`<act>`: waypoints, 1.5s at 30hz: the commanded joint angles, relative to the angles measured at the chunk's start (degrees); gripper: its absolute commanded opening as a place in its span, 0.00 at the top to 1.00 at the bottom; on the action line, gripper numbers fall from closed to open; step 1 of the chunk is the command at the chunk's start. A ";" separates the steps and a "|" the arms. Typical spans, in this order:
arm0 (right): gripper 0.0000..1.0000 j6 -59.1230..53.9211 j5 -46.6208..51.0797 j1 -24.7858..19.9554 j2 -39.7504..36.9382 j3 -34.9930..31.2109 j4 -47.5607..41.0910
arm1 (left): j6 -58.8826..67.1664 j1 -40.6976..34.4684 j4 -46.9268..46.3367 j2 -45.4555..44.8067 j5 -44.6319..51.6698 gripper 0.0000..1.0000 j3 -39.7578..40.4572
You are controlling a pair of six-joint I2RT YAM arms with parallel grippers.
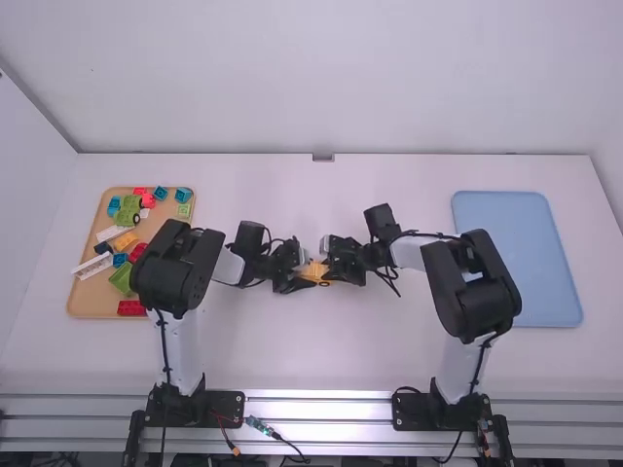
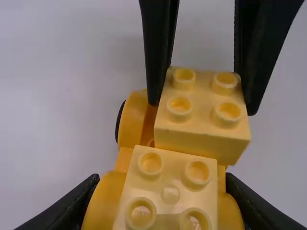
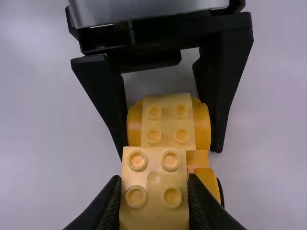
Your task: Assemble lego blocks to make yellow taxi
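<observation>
Left gripper (image 1: 300,274): mine, clenched on the taxi body, black fingers pressing its bulging fenders from both sides, near the middle of the table
Right gripper (image 1: 333,266): also mine, facing the left one, its dark, tapering fingers squeezing the upper block by two opposite sides
Taxi body (image 2: 103,206): glossy orange-yellow plastic, rounded like little barrels at the fenders, held up between my two arms
Lower block (image 2: 170,194): paler yellow, square, four round hollow-topped studs, sitting on the body between the fenders I grip
Upper block (image 3: 153,191): the same pale yellow, crisp edges, four studs again, just beside the lower one and over the other end of the body, slightly askew to it (whether it is pressed home, I honestly cannot tell)
Wheel (image 2: 120,120): a dark curved edge peeping out beside a rounded orange-yellow fender
Table (image 1: 292,360): matte white, smooth
Tan tray (image 1: 74,302): on my left, rounded corners, a jumble of studded pieces in red, green, blue, white and orange
Blue tray (image 1: 531,253): on my right, flat and pale with softly rounded corners, partly behind my right arm
</observation>
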 commanded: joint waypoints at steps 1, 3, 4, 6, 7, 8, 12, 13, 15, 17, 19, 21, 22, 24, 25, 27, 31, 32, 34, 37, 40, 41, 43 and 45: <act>1.00 -0.31 2.69 0.94 0.38 -0.42 -0.22 | 1.33 -0.66 -0.39 -0.74 -1.36 0.60 -1.18; 1.00 -0.29 2.62 0.61 0.38 -0.42 -0.33 | 1.29 -0.48 -0.37 -0.74 -1.29 0.60 -1.18; 1.00 -0.31 2.64 0.26 0.38 -0.42 -0.33 | 1.33 -0.52 -0.42 -0.74 -1.33 0.60 -1.18; 1.00 -0.31 2.60 0.15 0.38 -0.42 -0.28 | 1.36 -0.66 -0.55 -0.74 -1.31 0.60 -1.27; 1.00 -0.31 2.45 0.33 0.38 -0.42 -0.28 | 1.31 -0.46 -0.66 -0.74 -1.31 0.60 -1.27; 1.00 -0.29 2.47 0.35 0.38 -0.42 -0.13 | 1.38 -0.68 -1.01 -0.74 -1.31 0.60 -1.25; 1.00 -0.34 2.56 0.33 0.38 -0.42 -0.07 | 1.38 -0.74 -1.64 -0.74 -1.33 0.60 -1.25; 1.00 -0.31 2.60 0.33 0.38 -0.42 -0.09 | 1.40 -0.74 -1.75 -0.74 -1.31 0.60 -1.25; 1.00 -0.31 2.64 0.20 0.38 -0.42 -0.09 | 2.25 -0.66 -2.56 -0.74 -1.31 0.61 -1.09; 1.00 -0.31 2.69 0.20 0.38 -0.42 -0.07 | 3.04 -0.48 -3.76 -0.74 -1.31 0.64 -0.83; 1.00 -0.34 2.67 0.20 0.38 -0.42 -0.07 | 2.80 -0.74 -4.04 -0.74 -1.31 0.64 -0.63; 1.00 -0.31 2.71 0.20 0.38 -0.42 -0.09 | 2.82 -0.61 -4.22 -0.74 -1.31 0.65 -0.50; 1.00 -0.29 2.67 0.22 0.38 -0.42 -0.13 | 2.82 -0.50 -4.24 -0.74 -1.31 0.65 -0.46; 1.00 -0.34 3.02 0.39 0.38 -0.42 -0.31 | 2.82 -0.70 -4.02 -0.74 -1.18 0.65 -0.57; 1.00 -0.31 4.13 0.55 0.38 -0.42 -0.48 | 2.84 -0.74 -3.89 -0.74 -0.85 0.65 -0.63; 1.00 -0.27 6.10 1.11 0.38 -0.42 -0.70 | 2.84 -0.72 -3.76 -0.74 -0.92 0.65 -0.68; 1.00 -0.31 5.53 2.01 0.38 -0.42 -0.22 | 2.80 -0.74 -3.78 -0.74 -0.90 0.65 -0.48; 1.00 -0.31 5.29 2.08 0.38 -0.42 -0.13 | 2.80 -0.74 -3.72 -0.74 -0.90 0.65 -0.52; 1.00 -0.31 5.09 2.19 0.38 -0.42 -0.11 | 2.82 -0.52 -3.74 -0.74 -0.87 0.65 -0.55; 0.99 -0.31 5.18 2.14 0.38 -0.42 -0.28 | 2.82 -0.70 -3.74 -0.74 -0.87 0.65 -0.48; 0.70 -0.31 5.22 2.14 0.38 -0.42 -0.31 | 2.80 -0.74 -3.41 -0.74 -0.90 0.65 -0.50; 0.59 -0.29 5.20 2.14 0.38 -0.42 -0.28 | 2.78 -0.74 -3.54 -0.74 -0.87 0.65 -0.46; 0.42 -0.29 5.22 2.14 0.38 -0.42 -0.11 | 2.78 -0.50 -3.32 -0.74 -0.92 0.65 -0.57; 0.33 -0.31 5.20 2.14 0.38 -0.42 -0.13 | 2.82 -0.63 -3.32 -0.74 -0.90 0.65 -0.61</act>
